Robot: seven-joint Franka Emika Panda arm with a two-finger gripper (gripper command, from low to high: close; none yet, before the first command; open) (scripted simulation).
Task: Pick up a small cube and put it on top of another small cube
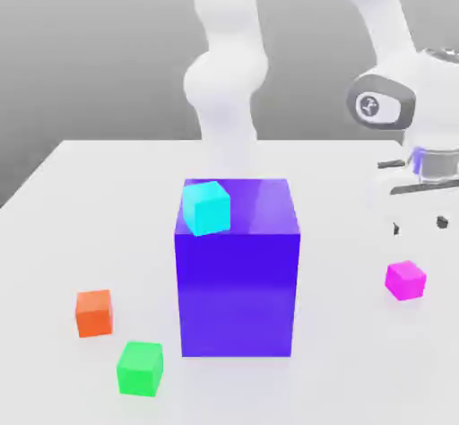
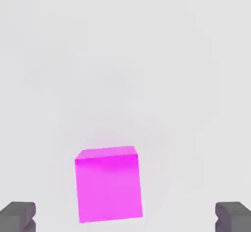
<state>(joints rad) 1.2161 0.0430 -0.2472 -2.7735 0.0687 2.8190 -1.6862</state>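
Magenta cube (image 1: pixel 406 281) well clear of blue block (image 1: pixel 238 280), btwn open jaws (image 2: pixel 125 217).

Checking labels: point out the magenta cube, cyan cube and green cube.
Magenta cube (image 2: pixel 109 189): hand view, broad face.
Cyan cube (image 1: pixel 212 206): exterior view, middle.
Green cube (image 1: pixel 138 379): exterior view, front face.

Bright, even light, pale washed-out whites, very faint shadows.

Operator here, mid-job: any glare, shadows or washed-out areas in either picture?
Exterior view: white table and arm nearly blown out, backdrop shading grey; faint sheen on the blue-violet block. Hand view: pale, washed-out surface, faint pink tint beside the magenta cube, no hard shadow.
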